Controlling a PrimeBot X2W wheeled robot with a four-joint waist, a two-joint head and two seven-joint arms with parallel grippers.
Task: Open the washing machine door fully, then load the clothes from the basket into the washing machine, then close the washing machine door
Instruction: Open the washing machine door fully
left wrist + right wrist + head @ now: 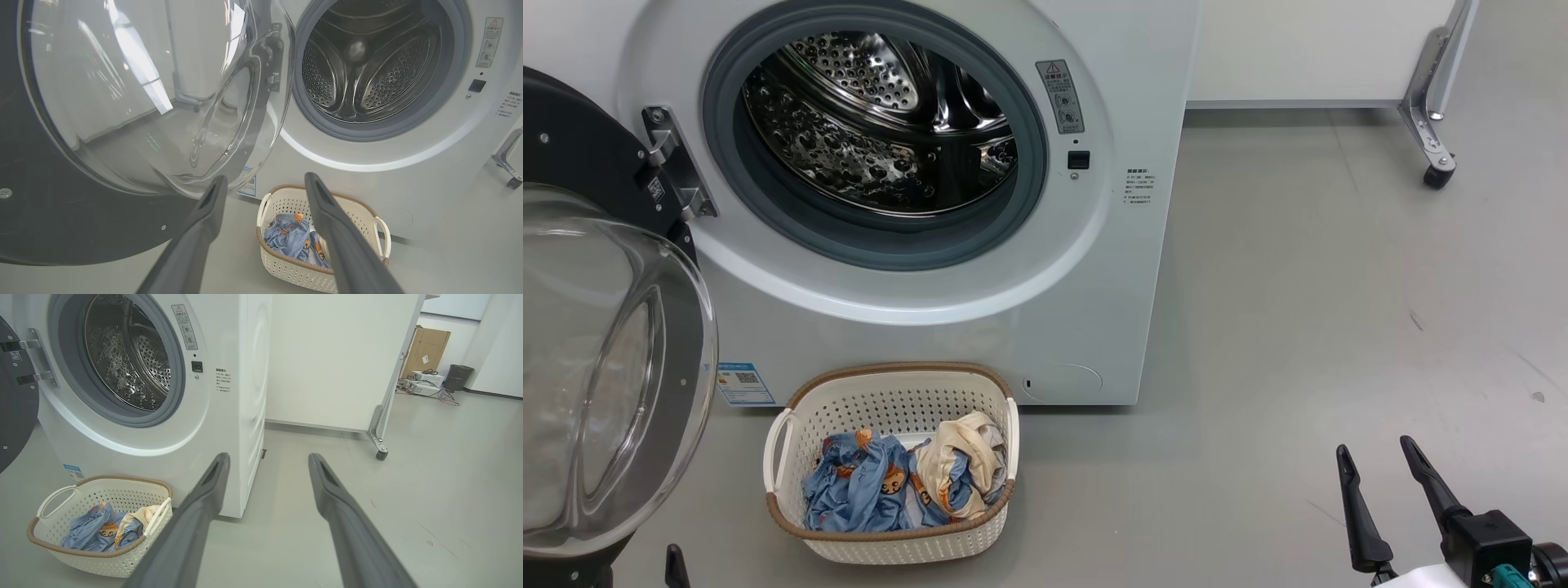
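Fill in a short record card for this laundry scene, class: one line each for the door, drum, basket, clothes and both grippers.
door: washing machine door swung open on its left-side hinge
drum: steel drum, no clothes visible inside
basket: basket on the grey floor, in front of the washing machine
clothes: clothes, blue printed and cream pieces, lying in the basket
left gripper: left gripper open, holding nothing
right gripper: right gripper open, holding nothing, to the right of the basket

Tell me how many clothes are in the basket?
2 that I can tell apart: a blue animal-print piece on the left of the basket, a cream piece on the right. More may be hidden underneath.
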